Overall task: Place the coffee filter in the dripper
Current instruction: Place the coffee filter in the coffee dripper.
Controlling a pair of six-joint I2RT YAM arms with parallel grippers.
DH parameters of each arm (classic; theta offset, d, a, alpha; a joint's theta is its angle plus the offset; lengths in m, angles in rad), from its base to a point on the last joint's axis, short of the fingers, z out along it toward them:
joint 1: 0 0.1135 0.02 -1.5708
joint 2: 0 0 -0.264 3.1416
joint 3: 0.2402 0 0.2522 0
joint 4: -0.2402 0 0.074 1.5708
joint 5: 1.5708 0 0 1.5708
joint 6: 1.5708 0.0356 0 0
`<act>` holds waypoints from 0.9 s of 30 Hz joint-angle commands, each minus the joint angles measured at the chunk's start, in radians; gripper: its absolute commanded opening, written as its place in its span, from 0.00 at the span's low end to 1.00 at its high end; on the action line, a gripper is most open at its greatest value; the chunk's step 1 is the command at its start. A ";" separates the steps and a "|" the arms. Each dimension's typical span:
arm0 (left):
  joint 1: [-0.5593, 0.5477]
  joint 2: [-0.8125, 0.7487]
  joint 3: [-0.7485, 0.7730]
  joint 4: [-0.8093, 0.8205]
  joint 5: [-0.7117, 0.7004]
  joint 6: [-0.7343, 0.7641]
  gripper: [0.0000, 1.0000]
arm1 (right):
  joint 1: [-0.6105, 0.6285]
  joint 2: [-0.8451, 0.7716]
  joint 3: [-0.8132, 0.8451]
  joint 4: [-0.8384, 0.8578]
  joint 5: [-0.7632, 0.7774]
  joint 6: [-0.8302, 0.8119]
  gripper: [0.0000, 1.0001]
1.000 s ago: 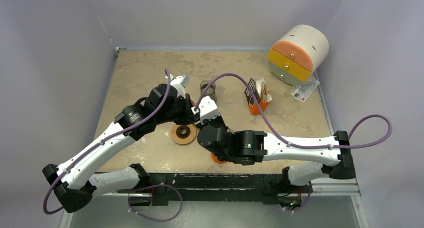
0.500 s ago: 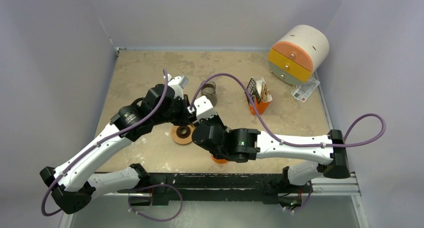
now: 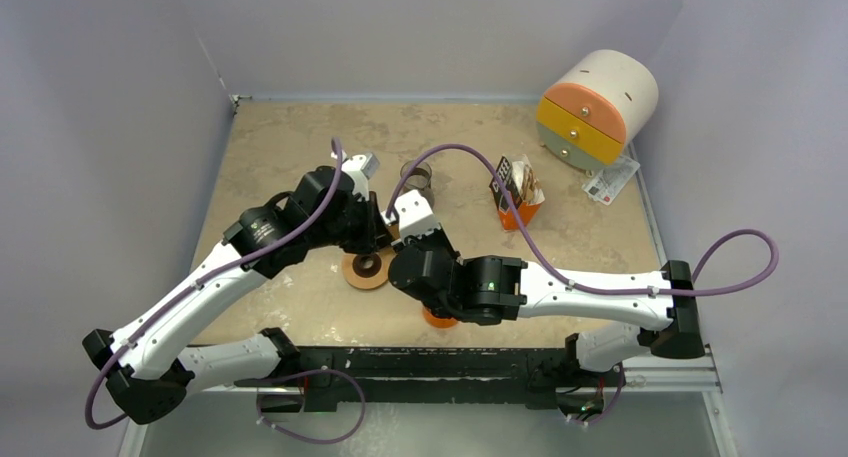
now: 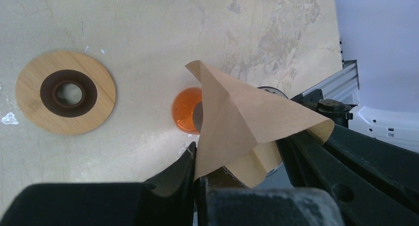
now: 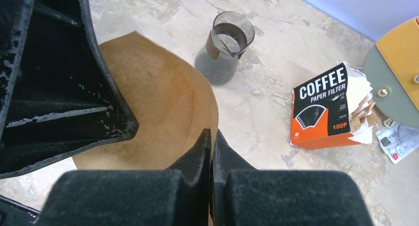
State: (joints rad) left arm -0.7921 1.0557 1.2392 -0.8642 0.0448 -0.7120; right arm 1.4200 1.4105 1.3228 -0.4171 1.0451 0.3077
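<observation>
The brown paper coffee filter (image 4: 247,122) is hanging up off the table (image 4: 148,28), pinched from two sides. The left gripper (image 4: 196,159) is clamped on one edge and the right gripper (image 5: 211,139) is squeezed tight on the opposite rim. Down below there's a wooden ring (image 4: 65,92) and a small orange cup-like thing (image 4: 184,110), with the glass carafe (image 5: 225,45) and the coffee filter box (image 5: 326,107) further back.

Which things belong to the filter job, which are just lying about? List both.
Job: coffee filter; left gripper and right gripper, both shut on it; clear glass piece, probably the dripper.
Lying about: carafe, filter box, wooden ring, orange item, drawer unit.
</observation>
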 commanded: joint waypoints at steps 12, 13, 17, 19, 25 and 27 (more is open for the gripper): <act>-0.001 -0.018 0.070 0.033 0.115 -0.014 0.35 | -0.003 -0.043 0.040 -0.106 0.057 0.061 0.00; -0.002 -0.025 0.076 0.034 0.122 -0.017 0.35 | -0.003 -0.041 0.040 -0.112 0.058 0.062 0.00; -0.002 -0.063 0.103 0.035 0.155 -0.036 0.36 | -0.003 -0.038 0.038 -0.124 0.059 0.066 0.00; -0.001 -0.085 0.107 0.048 0.171 -0.053 0.36 | -0.003 -0.034 0.040 -0.126 0.058 0.060 0.00; -0.002 -0.138 0.046 0.176 0.220 -0.156 0.29 | -0.003 -0.027 0.046 -0.110 0.065 0.054 0.00; -0.002 -0.152 0.003 0.251 0.248 -0.199 0.23 | -0.003 -0.028 0.045 -0.106 0.067 0.053 0.00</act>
State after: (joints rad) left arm -0.7925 0.9260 1.2930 -0.7696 0.2279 -0.8154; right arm 1.4200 1.3903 1.3247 -0.5323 1.0603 0.3473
